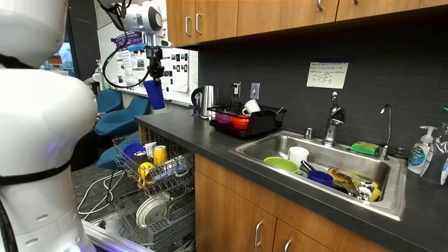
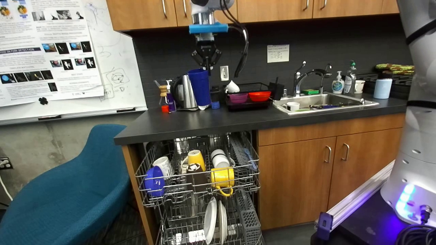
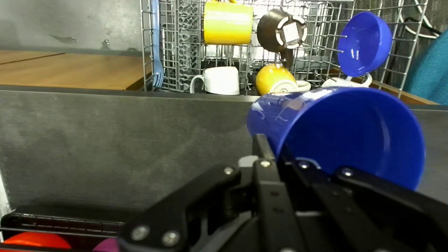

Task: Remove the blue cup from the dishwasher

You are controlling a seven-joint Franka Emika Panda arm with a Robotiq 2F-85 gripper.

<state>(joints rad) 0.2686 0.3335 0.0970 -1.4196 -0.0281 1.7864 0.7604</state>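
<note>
End effector point(image 3: 274, 149): pinching the blue tumbler point(image 1: 154, 96) by its wall at the rim; in the wrist view one finger lies outside while its twin appears to dip into the mouth, probably since a thin wall is easier to take than the full width.
Tumbler's place: in the air, seemingly above the end of the desk point(image 2: 184, 124), out of the dishwasher point(image 1: 164, 187), mouth upward and body tilted; a one-edge grip likely lets it hang askew.
Tumbler's hidden parts: the inner fingertip sinks into shadow, the underside is out of sight in the wrist view, and its height over the desk is hard to judge.
Steel kettle point(image 2: 186, 93): partly covered by the tumbler in an exterior view; the pale bit below the tumbler there defies naming.
Drying rack point(image 2: 248, 107): a white mug point(image 2: 232, 86) sits tipped, presumably to drain; the wrist view catches only a cut-off corner.
Upper rack point(image 3: 189, 42): drawn out, presumably to allow reaching in from above; the brown mug point(image 3: 274, 29) sits base-up, likely to shed water.
Lower rack point(image 2: 185, 216): white plates point(image 2: 210, 220) stand on edge, probably to keep their faces apart; its bottom is cut off.
Sink point(image 1: 398, 185): the heap at one end is too jumbled to name.
</note>
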